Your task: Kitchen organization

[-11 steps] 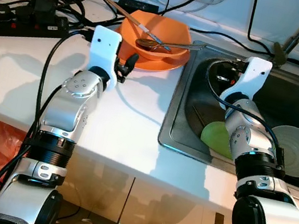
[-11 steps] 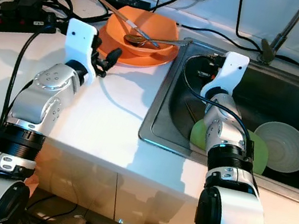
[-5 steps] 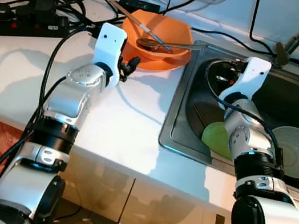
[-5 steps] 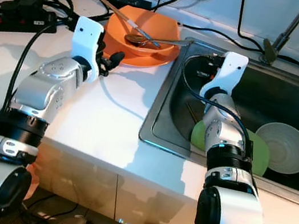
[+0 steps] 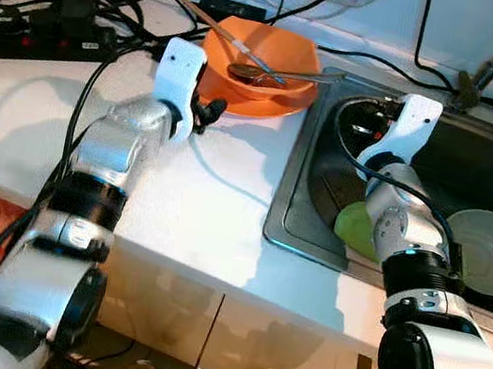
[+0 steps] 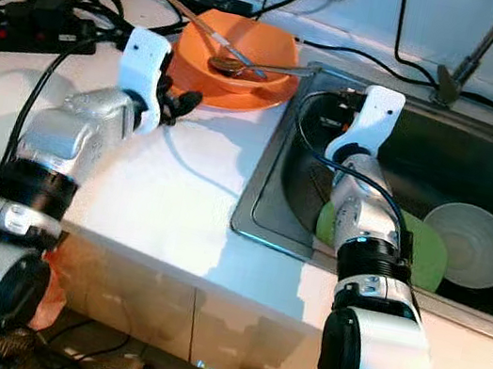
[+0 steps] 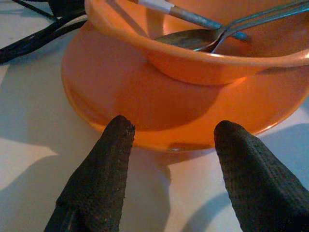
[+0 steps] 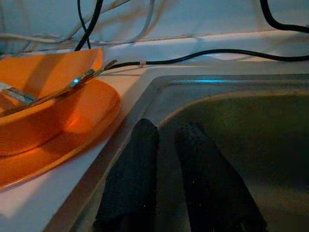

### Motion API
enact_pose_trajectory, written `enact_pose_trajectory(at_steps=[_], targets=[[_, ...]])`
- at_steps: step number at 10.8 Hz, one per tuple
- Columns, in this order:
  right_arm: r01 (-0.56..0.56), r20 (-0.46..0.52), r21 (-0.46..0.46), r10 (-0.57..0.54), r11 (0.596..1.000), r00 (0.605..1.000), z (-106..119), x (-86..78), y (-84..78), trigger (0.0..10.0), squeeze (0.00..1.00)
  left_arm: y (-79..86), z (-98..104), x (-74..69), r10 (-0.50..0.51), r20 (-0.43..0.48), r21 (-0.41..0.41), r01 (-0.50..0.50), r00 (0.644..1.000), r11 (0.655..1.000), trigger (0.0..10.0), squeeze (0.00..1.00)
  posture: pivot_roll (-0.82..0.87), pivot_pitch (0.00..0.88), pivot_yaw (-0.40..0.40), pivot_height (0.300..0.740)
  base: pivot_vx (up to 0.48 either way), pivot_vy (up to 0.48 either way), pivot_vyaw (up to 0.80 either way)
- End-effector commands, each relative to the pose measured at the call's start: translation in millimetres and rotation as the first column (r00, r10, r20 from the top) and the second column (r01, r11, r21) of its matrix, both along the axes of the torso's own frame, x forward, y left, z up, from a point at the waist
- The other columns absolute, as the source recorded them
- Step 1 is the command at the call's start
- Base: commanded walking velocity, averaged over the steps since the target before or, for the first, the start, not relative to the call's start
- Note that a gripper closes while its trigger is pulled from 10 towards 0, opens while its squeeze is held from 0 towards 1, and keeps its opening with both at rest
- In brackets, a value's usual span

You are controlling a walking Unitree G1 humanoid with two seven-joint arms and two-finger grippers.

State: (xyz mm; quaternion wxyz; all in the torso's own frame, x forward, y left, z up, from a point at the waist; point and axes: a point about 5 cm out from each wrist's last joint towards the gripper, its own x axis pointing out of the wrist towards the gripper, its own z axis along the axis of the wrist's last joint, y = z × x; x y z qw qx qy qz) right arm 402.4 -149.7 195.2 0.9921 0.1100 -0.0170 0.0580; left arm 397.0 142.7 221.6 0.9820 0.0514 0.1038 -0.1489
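**Left hand lined up on the orange plate's rim**

The orange plate [image 5: 242, 100] sits on the white bench [image 5: 178, 192] just beside the sink [image 5: 302, 223], at its far corner, with an orange bowl [image 5: 262, 53] stacked on it. A spoon [image 5: 266, 74] and another utensil lie across the bowl; the spoon's handle runs out toward the sink, so its long axis lies roughly along the bench's back edge.

The left hand [image 7: 169, 140] is by far the nearer one. It rests low on the bench on the side of the plate away from the sink, fingers spread apart and empty, with the plate's near rim straight ahead between the fingertips [image 7: 118, 133]. They look just short of the rim, though whether they touch it I cannot tell. The plate lies flat, so a grip would probably have to come in under or over that thin edge.

The right hand [image 8: 161, 140] hangs above the sink near its corner by the plate, fingers nearly together and holding nothing. A green plate [image 6: 426, 250] and a pale bowl [image 6: 470, 245] lie further along the sink's floor.

Room is tight beyond the orange plate: cables [image 5: 77, 7] and a power strip [image 5: 23, 45] crowd the bench away from the sink. The bench nearer the robot is open for sliding or lifting.
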Motion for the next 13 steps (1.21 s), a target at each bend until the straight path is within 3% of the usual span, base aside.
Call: enact_pose_trajectory(at_steps=[1, 9, 13], targets=[[0.014, 0.012, 0.005, -0.014, 1.000, 1.000, 3, 0.6, -2.1, 10.0, 0.00, -3.5, 3, 2.3, -0.026, -0.012, -0.014, 0.026, 1.000, 1.000, 10.0, 0.00, 0.10, 0.082, -0.012, 0.723, 0.000, 0.000, 0.00], [0.023, 0.009, 0.021, -0.024, 1.000, 1.000, -2, -2.3, -1.6, 10.0, 0.00, -29.0, 24, 17.4, -0.094, 0.053, 0.032, 0.093, 0.994, 0.995, 10.0, 0.00, 0.08, 0.088, 0.013, 0.723, 0.000, 0.000, 0.00], [0.029, 0.007, 0.024, -0.029, 0.999, 1.000, -3, -2.9, -2.1, 10.0, 0.00, -38.5, 10, 21.5, -0.091, 0.003, 0.020, 0.091, 0.996, 0.996, 10.0, 0.00, 0.08, 0.095, 0.017, 0.723, 0.000, 0.000, 0.00]])
